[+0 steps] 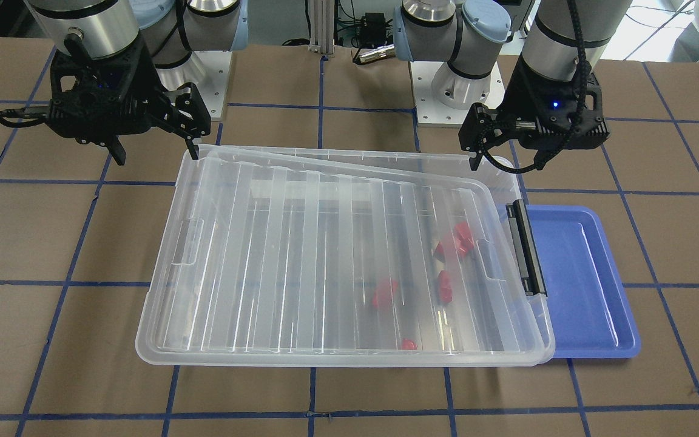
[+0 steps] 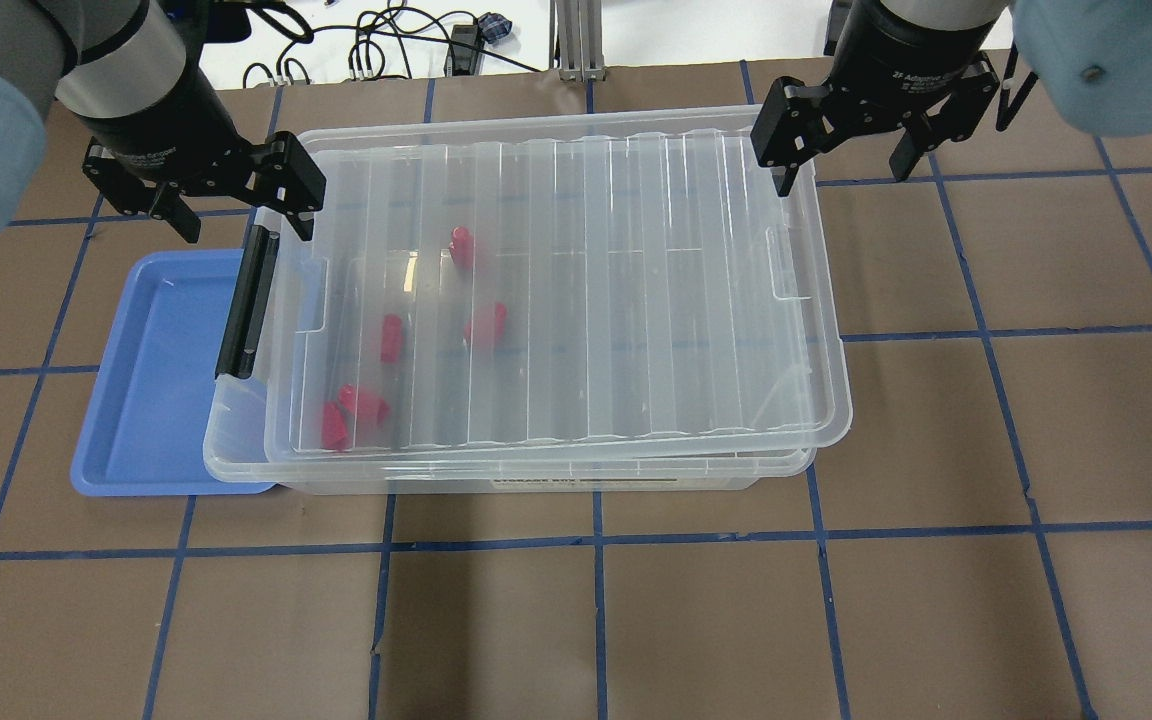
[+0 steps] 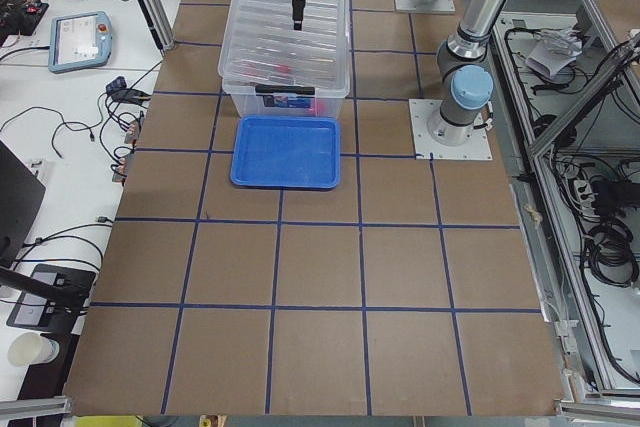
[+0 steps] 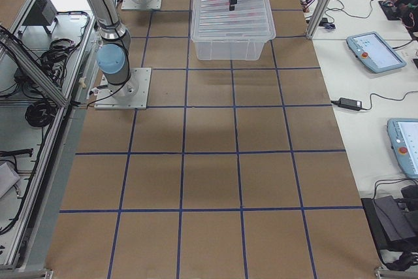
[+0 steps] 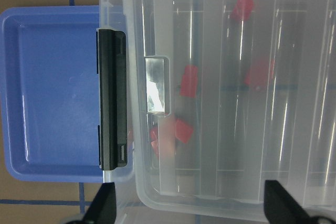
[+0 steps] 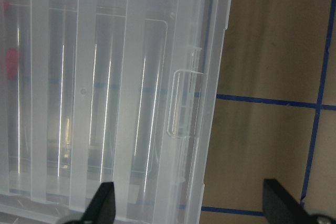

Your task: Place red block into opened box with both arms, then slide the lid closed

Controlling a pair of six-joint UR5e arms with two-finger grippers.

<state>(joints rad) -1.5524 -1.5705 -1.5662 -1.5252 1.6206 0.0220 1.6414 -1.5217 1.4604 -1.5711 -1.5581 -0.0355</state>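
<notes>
Several red blocks (image 2: 487,325) lie inside the clear box (image 2: 536,472), toward its end with the black bar (image 2: 246,300). The ribbed clear lid (image 2: 636,290) lies over the box, slightly skewed, so a thin wedge of box rim (image 1: 349,153) shows along one long side. My left gripper (image 2: 241,205) hangs open over the corner by the black bar (image 5: 112,98), holding nothing. My right gripper (image 2: 844,165) is open over the opposite corner, above the lid's edge (image 6: 210,103). Red blocks (image 1: 455,240) show blurred through the lid.
A flat blue tray (image 2: 156,370) lies partly under the box's black-bar end, with nothing on its visible part (image 1: 580,273). Brown table surface with blue tape lines (image 2: 596,540) surrounds the box. The arm bases (image 1: 452,91) stand behind it.
</notes>
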